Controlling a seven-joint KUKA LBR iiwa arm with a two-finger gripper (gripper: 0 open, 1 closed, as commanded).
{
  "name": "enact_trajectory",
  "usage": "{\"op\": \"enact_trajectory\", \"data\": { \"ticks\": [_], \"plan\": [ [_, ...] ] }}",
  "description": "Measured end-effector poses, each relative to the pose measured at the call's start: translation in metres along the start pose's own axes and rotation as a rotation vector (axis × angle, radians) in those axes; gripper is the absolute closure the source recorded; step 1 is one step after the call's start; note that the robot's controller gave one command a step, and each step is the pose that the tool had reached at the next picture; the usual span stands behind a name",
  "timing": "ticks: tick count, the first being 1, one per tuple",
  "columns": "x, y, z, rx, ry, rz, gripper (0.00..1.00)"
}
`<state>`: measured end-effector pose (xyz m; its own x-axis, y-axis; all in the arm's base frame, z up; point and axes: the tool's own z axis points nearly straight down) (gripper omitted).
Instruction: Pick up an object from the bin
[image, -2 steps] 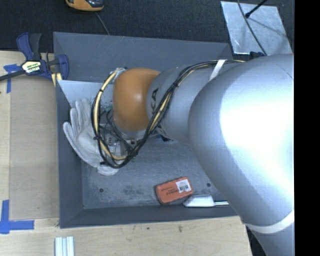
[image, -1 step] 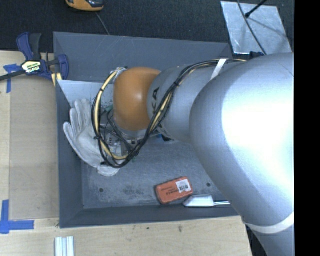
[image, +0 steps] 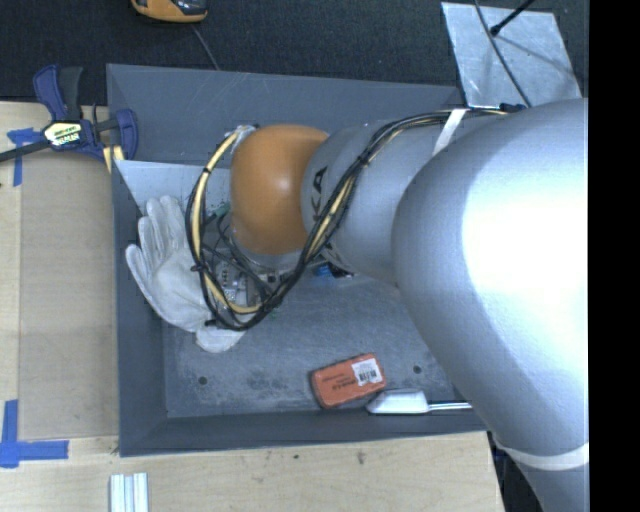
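Note:
My gripper (image: 240, 278) hangs below the arm's orange dome at the left of the bin, wrapped about by cables. It is down by the right edge of a crumpled white glove (image: 165, 262) that lies against the bin's left wall. Whether it touches the glove is hidden. An orange block with a barcode label (image: 346, 382) lies near the front wall, well to the right of the gripper. Just beside the block is a white tool with a thin metal shaft (image: 402, 403).
The arm covers the bin's right half and much of its middle. A small blue thing (image: 322, 268) peeks out under the arm near the centre. Bare floor shows between the glove and the orange block.

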<state>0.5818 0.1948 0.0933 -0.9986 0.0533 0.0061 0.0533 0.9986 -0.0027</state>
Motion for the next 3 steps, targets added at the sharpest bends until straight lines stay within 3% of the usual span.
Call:
{"op": "enact_trajectory", "data": {
  "ticks": [2,3],
  "plan": [
    [-0.003,0.001,-0.020,-0.004,-0.012,-0.001,1.00],
    [-0.001,0.000,-0.026,-0.002,-0.005,-0.002,1.00]
  ]
}}
